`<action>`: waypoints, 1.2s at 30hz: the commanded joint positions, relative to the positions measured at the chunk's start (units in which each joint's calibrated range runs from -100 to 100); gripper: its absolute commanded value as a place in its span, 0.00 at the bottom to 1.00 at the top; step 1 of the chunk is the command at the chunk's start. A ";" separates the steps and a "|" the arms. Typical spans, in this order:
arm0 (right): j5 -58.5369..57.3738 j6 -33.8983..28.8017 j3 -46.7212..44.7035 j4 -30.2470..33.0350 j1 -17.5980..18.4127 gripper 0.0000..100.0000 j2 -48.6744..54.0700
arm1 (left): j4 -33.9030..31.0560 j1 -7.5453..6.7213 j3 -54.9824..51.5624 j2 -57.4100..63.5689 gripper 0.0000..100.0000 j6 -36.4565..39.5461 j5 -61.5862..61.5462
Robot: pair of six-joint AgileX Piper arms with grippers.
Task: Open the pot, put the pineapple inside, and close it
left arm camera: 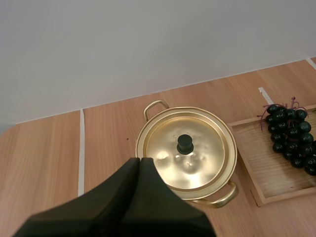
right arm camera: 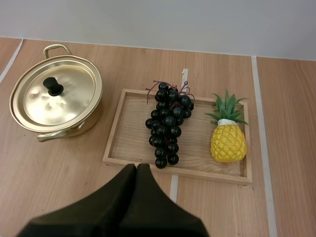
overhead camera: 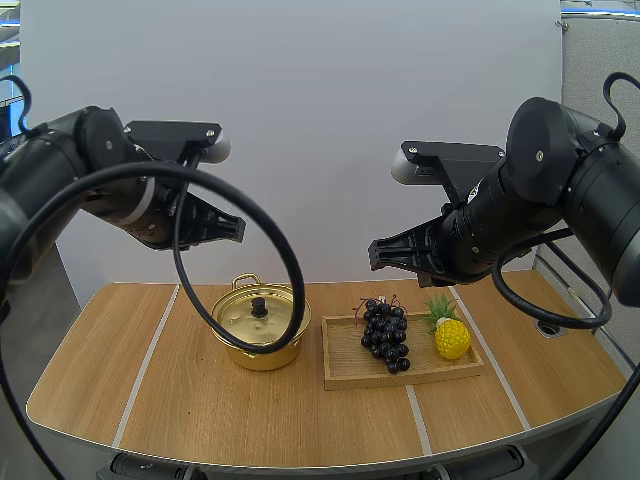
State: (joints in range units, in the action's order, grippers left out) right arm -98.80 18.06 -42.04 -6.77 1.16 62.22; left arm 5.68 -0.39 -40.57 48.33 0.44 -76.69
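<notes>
A gold pot (overhead camera: 262, 330) (left arm camera: 186, 150) (right arm camera: 57, 98) stands on the table with its lid on; the lid has a black knob (overhead camera: 259, 306) (left arm camera: 185, 144) (right arm camera: 53, 86). A small yellow pineapple (overhead camera: 451, 335) (right arm camera: 227, 138) lies at the right end of a wooden tray (overhead camera: 345, 375) (right arm camera: 133, 133), beside a bunch of dark grapes (overhead camera: 386, 333) (right arm camera: 168, 123) (left arm camera: 291, 138). My left gripper (overhead camera: 238, 230) (left arm camera: 139, 160) hangs shut high above the pot. My right gripper (overhead camera: 375, 255) (right arm camera: 137, 167) hangs shut high over the tray's near side.
White tape lines (overhead camera: 150, 350) cross the wooden table (overhead camera: 150, 400). A round hole (overhead camera: 549, 326) sits near the table's right edge. Bare tabletop lies left of the pot and in front of the tray.
</notes>
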 commanded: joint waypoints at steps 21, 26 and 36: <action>2.81 0.35 0.20 0.67 -0.26 1.00 0.10 | 1.03 0.08 0.00 -3.25 1.00 -10.88 -2.47; 2.81 0.35 0.20 0.67 -0.26 1.00 0.10 | 5.28 -0.01 0.00 -3.30 1.00 -17.77 -1.16; 2.81 0.35 0.20 0.56 -0.26 1.00 0.10 | 11.65 -0.01 2.34 -14.74 1.00 -27.18 -0.84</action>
State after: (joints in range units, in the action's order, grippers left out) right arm -96.80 18.06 -42.04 -6.56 1.16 62.12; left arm 15.94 -0.33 -39.49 36.79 -25.39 -78.62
